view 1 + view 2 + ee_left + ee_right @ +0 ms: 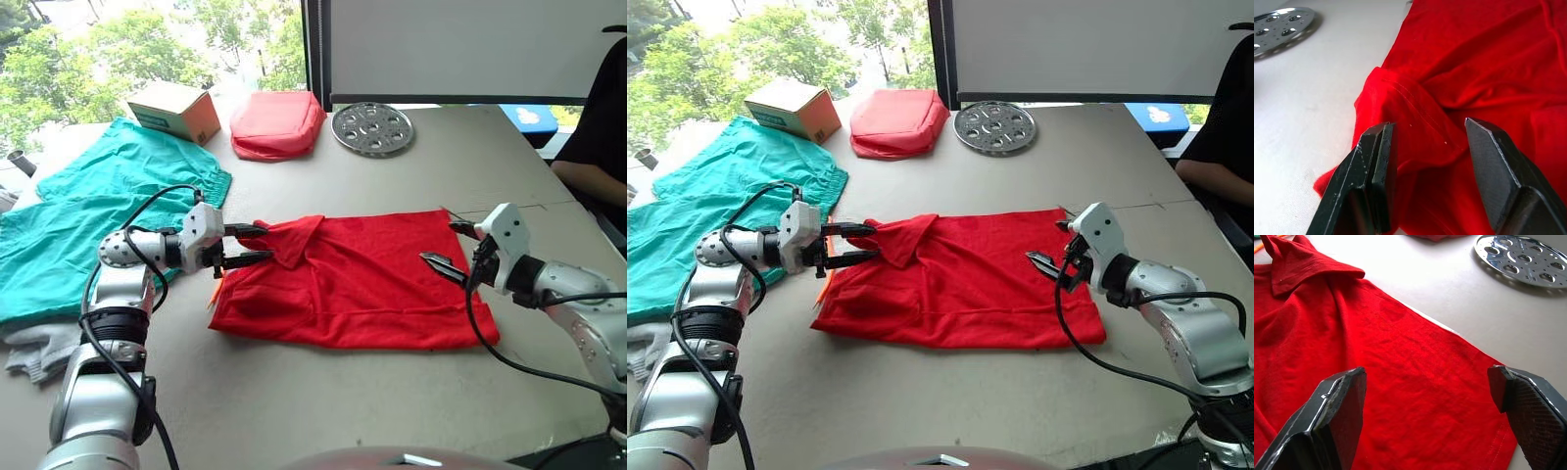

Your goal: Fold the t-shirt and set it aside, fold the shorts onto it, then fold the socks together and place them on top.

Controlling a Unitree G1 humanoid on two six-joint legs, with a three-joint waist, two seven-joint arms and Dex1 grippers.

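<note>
Lying crosswise on the table (pixel 323 392), t-shirt (pixel 362 284) between spread left hand (pixel 251 246) and spread right hand (pixel 449 247)

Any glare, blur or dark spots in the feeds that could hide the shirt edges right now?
Left eye view: the window behind is blown out, yet the t-shirt is evenly lit with clear edges. Left wrist view: the fingers are soft and close, the sleeve fold sharp. Right wrist view: the hem is crisp; the metal disc shows glare.
</note>
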